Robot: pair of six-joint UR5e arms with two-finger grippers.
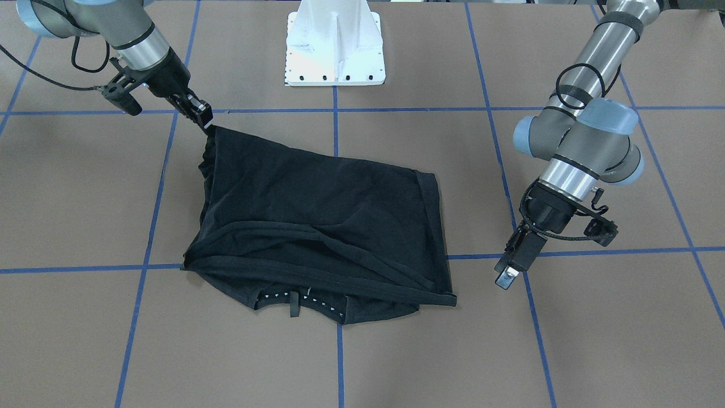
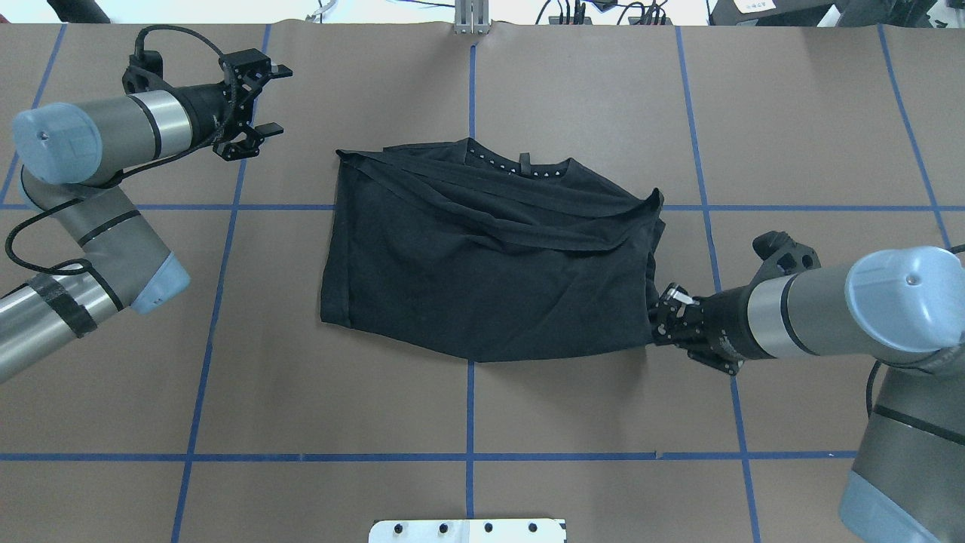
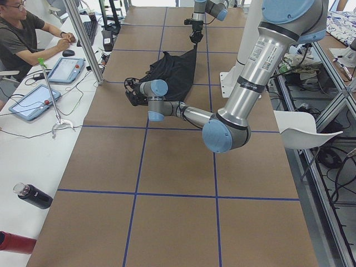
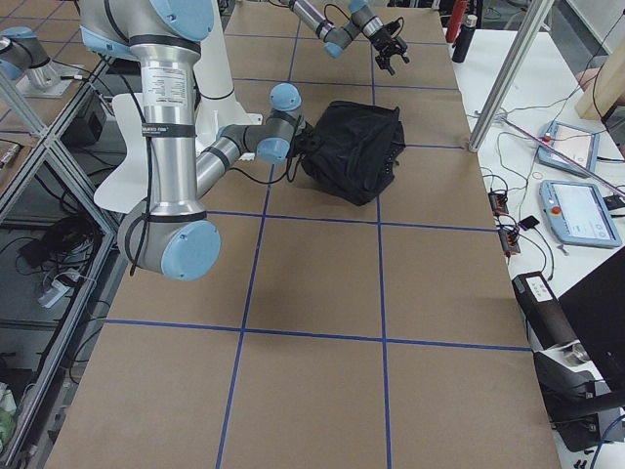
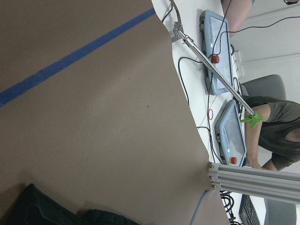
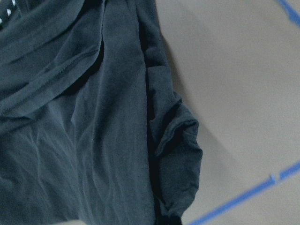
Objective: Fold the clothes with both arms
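Observation:
The clothes are one black T-shirt (image 1: 317, 209) (image 2: 482, 271), lying folded and rumpled mid-table. Its collar with small white marks (image 2: 520, 167) faces away from the robot. My right gripper (image 1: 205, 122) (image 2: 663, 313) is shut on a corner of the shirt on the robot's right, lifting that corner a little; the right wrist view shows bunched black fabric (image 6: 93, 131). My left gripper (image 1: 508, 276) (image 2: 277, 100) hovers open and empty over bare table, well clear of the shirt's other side. The left wrist view catches only a dark edge of the shirt (image 5: 42, 211).
The brown table carries a grid of blue tape lines (image 2: 471, 452). The white pedestal base (image 1: 334, 51) stands at the robot's edge. A person (image 3: 22, 33) sits at a side desk with tablets (image 3: 33, 100), a metal post (image 3: 83, 41) and bottles (image 3: 33, 196).

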